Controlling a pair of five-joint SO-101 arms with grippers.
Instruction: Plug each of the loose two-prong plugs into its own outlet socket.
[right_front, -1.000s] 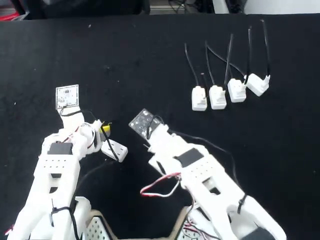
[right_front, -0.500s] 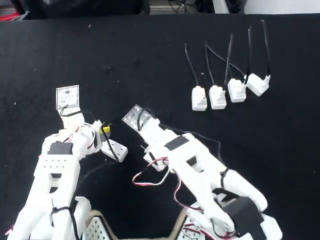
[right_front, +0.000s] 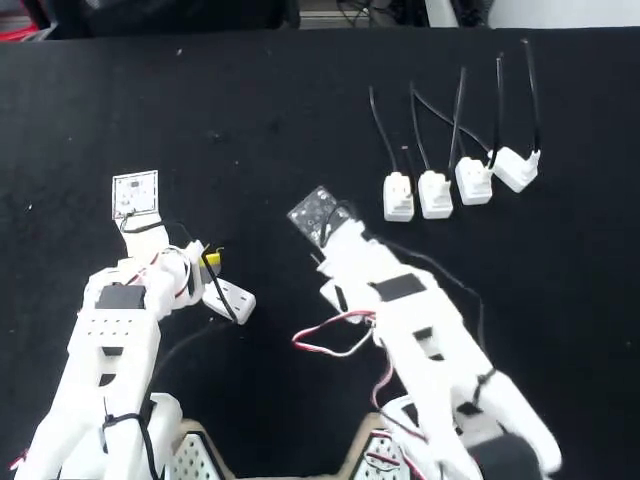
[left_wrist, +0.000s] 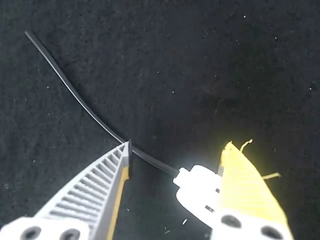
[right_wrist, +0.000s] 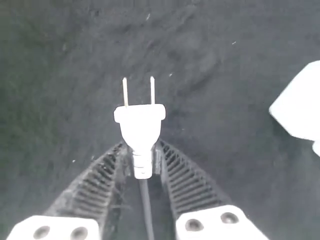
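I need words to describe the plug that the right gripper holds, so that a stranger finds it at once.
On the black table, find the arm nearer the row of four white blocks with cords. There the right gripper is shut on a white plug. Unlike the blocks lying on the table, this one is held, two bare prongs pointing ahead.

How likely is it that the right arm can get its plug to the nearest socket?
Probably yes. The right claw, shut on the plug, sits near that socket, with only bare table between them.
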